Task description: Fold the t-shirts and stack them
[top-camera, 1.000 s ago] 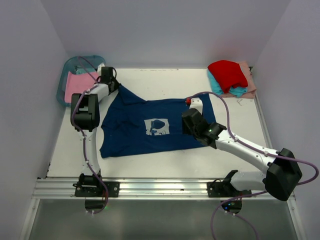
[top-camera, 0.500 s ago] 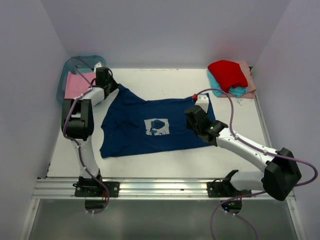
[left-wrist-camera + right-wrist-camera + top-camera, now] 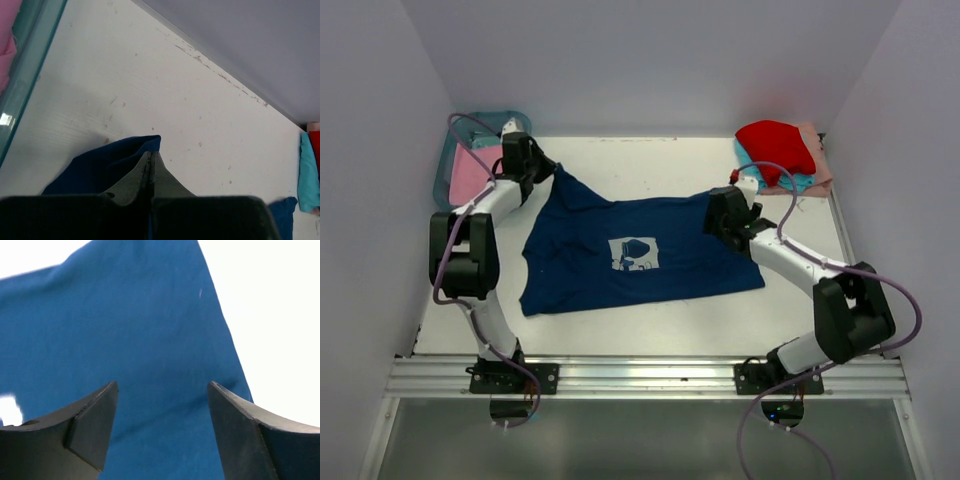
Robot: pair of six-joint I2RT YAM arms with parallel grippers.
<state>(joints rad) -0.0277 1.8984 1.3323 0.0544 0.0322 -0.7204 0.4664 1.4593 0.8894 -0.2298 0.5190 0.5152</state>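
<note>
A navy t-shirt (image 3: 620,255) with a pale square print (image 3: 634,253) lies spread flat in the middle of the white table. My left gripper (image 3: 542,172) is shut on its back left corner; in the left wrist view the closed gripper (image 3: 151,156) pinches a peak of navy cloth (image 3: 95,167). My right gripper (image 3: 727,215) hovers open over the shirt's right part. The right wrist view shows the open gripper (image 3: 162,390) with flat navy cloth (image 3: 130,330) below and nothing between the fingers. A pink t-shirt (image 3: 470,175) lies in the bin. Red (image 3: 775,145), teal (image 3: 758,175) and peach (image 3: 817,165) t-shirts are stacked at the back right.
A teal translucent bin (image 3: 448,160) stands at the back left corner, its wall (image 3: 30,65) close beside my left gripper. White walls enclose the table on three sides. An aluminium rail (image 3: 640,378) runs along the near edge.
My right gripper has opened wider and moved toward the back right. My left gripper has lifted the shirt's corner.
</note>
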